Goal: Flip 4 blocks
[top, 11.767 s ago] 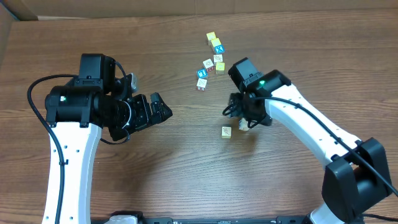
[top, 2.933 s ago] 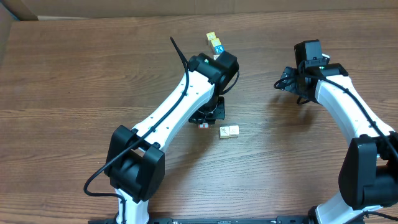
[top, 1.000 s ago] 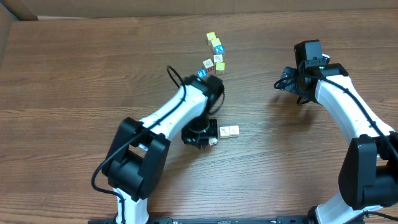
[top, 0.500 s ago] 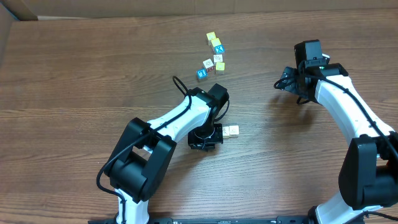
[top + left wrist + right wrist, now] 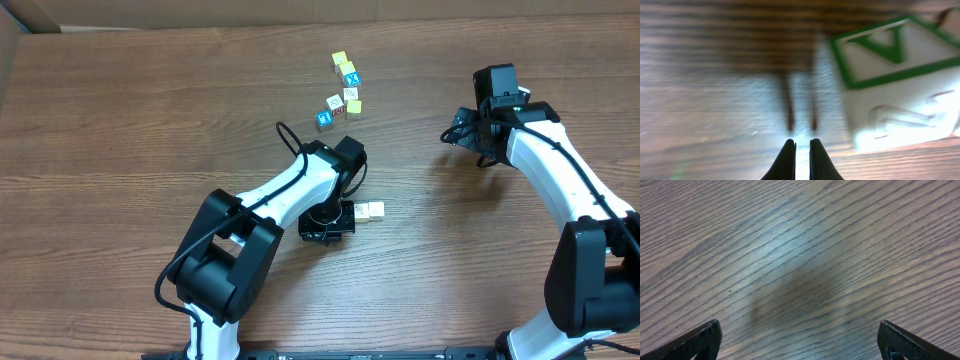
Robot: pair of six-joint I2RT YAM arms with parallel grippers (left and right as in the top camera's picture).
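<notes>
Two cream blocks (image 5: 362, 209) (image 5: 377, 210) lie side by side on the wood table near its middle. My left gripper (image 5: 340, 215) is shut and empty, low over the table just left of this pair. In the left wrist view the shut fingertips (image 5: 800, 145) nearly touch the tabletop, and a cream block with a green-bordered letter face (image 5: 890, 85) stands just to their right, apart from them. Several more small blocks (image 5: 345, 92) sit in a loose cluster at the far middle. My right gripper (image 5: 462, 135) is open over bare wood at the right (image 5: 800, 340).
A cube with a white X on bright blue (image 5: 351, 79) sits in the far cluster, and another blue-faced cube (image 5: 323, 118) lies at its near left end. The left arm (image 5: 290, 190) stretches diagonally across the table's centre.
Over the last second my left arm swung its wrist a little to the right, bringing the shut gripper beside the cream pair. The right arm has stayed still.
</notes>
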